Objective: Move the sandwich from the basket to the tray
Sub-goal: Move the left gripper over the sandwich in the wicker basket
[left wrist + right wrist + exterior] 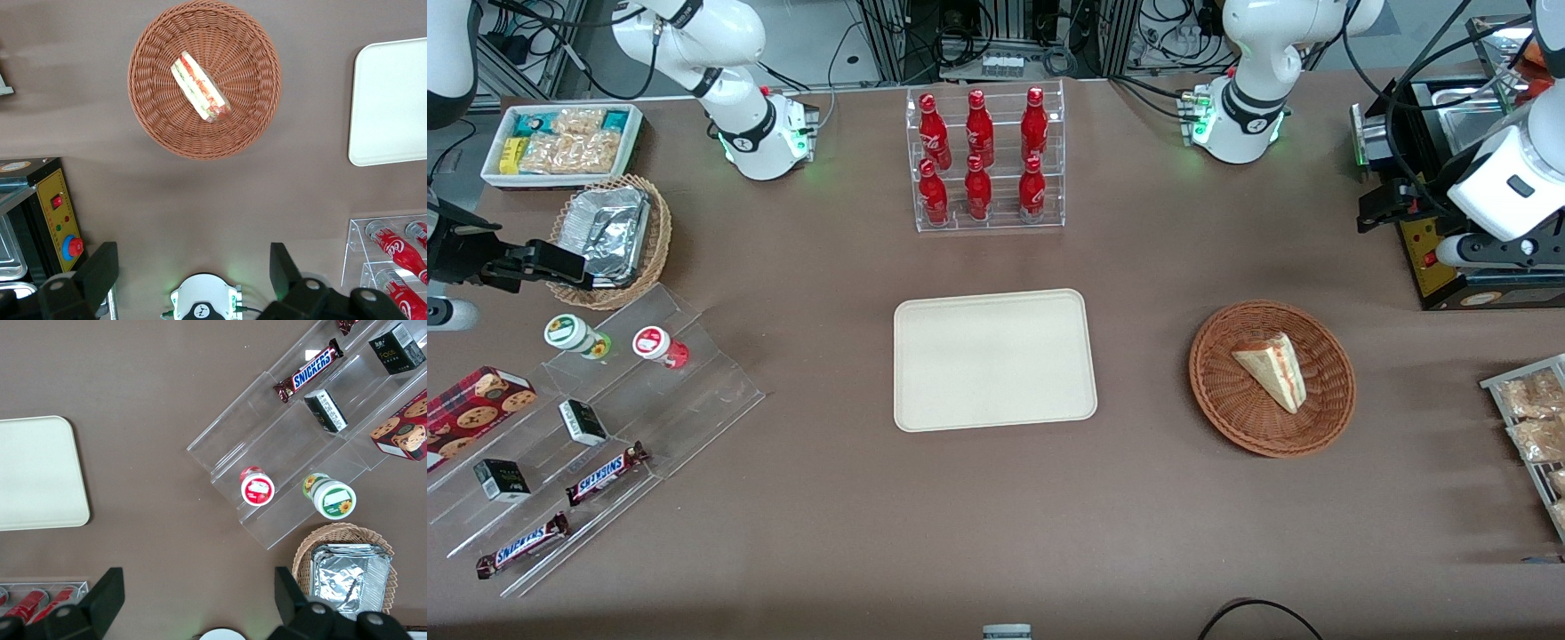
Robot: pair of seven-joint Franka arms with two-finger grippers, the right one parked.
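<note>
A clear-wrapped triangular sandwich [200,87] lies in the round reddish-brown wicker basket [160,127]. The left gripper [193,270], fingers spread wide and apparently empty, hovers well above the table, near the basket.

Six red bottles [979,129] stand in a clear rack [1005,220] toward the table's far edge. Toward the parked arm's end, nearer the front camera, two Snickers bars [607,472] lie on a stepped acrylic stand [703,391].

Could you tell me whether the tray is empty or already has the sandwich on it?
Empty. The tray shows only bare cream surface, while the sandwich lies in the basket. The open tool hangs above the table, farther from the front camera than the basket.
</note>
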